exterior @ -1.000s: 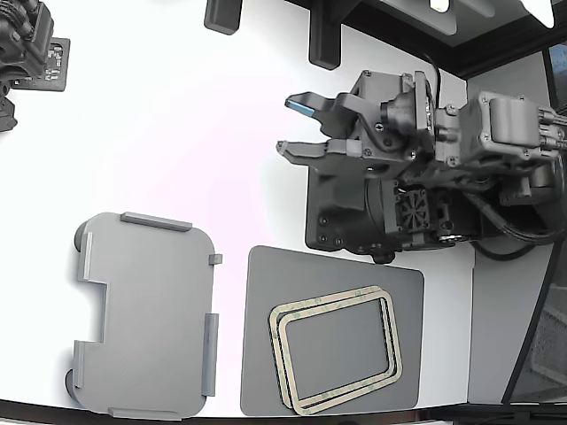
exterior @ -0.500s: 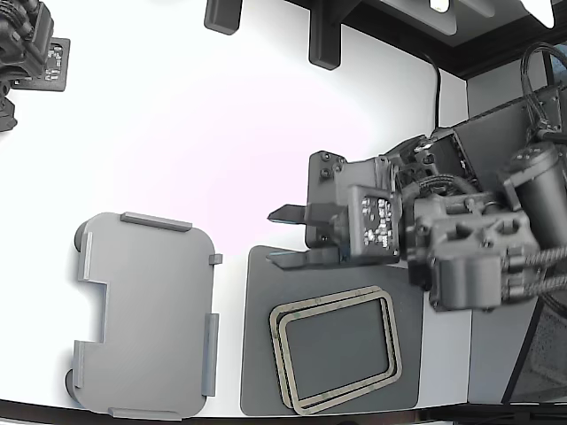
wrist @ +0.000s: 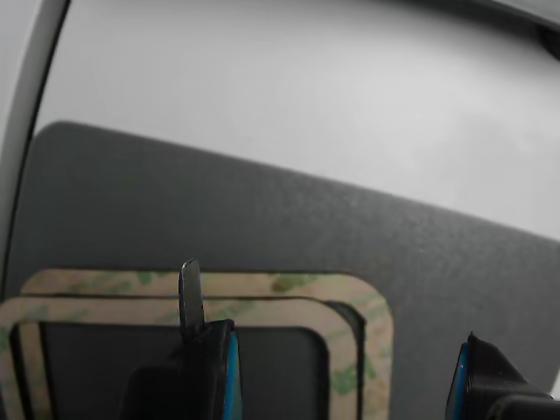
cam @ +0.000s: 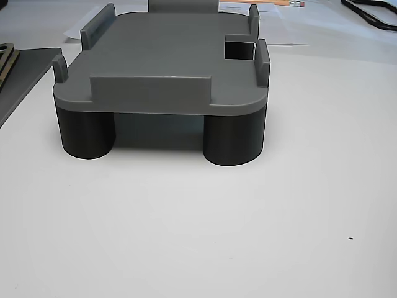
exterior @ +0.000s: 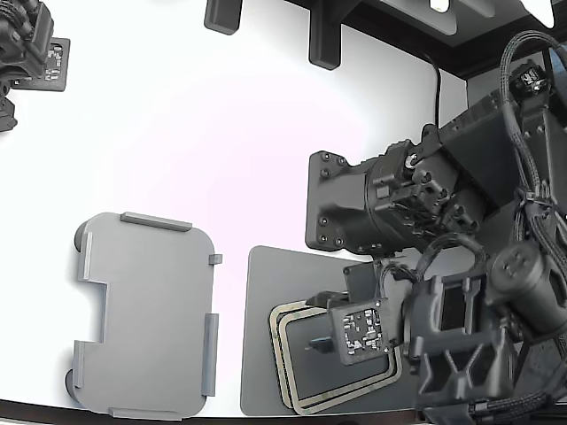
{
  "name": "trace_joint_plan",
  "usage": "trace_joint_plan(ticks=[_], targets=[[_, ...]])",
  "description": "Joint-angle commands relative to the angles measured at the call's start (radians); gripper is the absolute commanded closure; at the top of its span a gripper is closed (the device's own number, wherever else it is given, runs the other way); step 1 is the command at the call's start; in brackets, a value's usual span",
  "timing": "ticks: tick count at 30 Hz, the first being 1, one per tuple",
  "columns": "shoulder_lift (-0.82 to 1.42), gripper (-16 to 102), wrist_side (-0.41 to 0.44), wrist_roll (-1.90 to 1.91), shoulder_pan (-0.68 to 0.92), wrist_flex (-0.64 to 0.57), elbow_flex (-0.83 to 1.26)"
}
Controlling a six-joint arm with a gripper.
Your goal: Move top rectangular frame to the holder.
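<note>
The top rectangular frame point(exterior: 283, 365) point(wrist: 280, 313) is thin and beige with greenish marks. It lies on a second, slightly offset frame point(wrist: 262, 283) on the dark grey mat point(exterior: 261, 292) at the exterior view's lower middle. My gripper point(exterior: 321, 323) point(wrist: 346, 372) hangs open just over the frames. One blue-padded finger point(wrist: 206, 350) is above the frame's open middle, the other finger point(wrist: 486, 376) is outside its rim over the mat. I cannot tell whether they touch. The light grey holder point(exterior: 146, 319) point(cam: 167, 68) stands bare on round feet at the exterior view's left.
The arm's black base block point(exterior: 341, 204) sits just behind the mat. Two black posts point(exterior: 323, 40) stand at the far edge, and a second arm point(exterior: 22, 53) shows at the top left corner. The table's front edge runs just below holder and mat.
The arm has swung from above the base block down over the mat. The open gripper now hangs above the stacked frames. Frames and holder have not moved.
</note>
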Motion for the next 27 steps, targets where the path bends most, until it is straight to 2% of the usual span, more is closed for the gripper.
trace_joint_plan(ticks=[1,6,9,16,24,27], targets=[[-0.015,-14,-0.002,0.067,0.057,0.044,-0.051],[-0.057,-14,-0.063,0.097,0.087,0.126,-0.083],[-0.057,-14,-0.078,0.091,0.087,0.133,-0.077],[-0.064,-14,-0.075,0.08,0.087,0.02,0.029],[-0.097,-6,-0.092,0.074,0.083,-0.011,0.074],[-0.098,-13,-0.101,0.063,0.074,-0.009,0.08]])
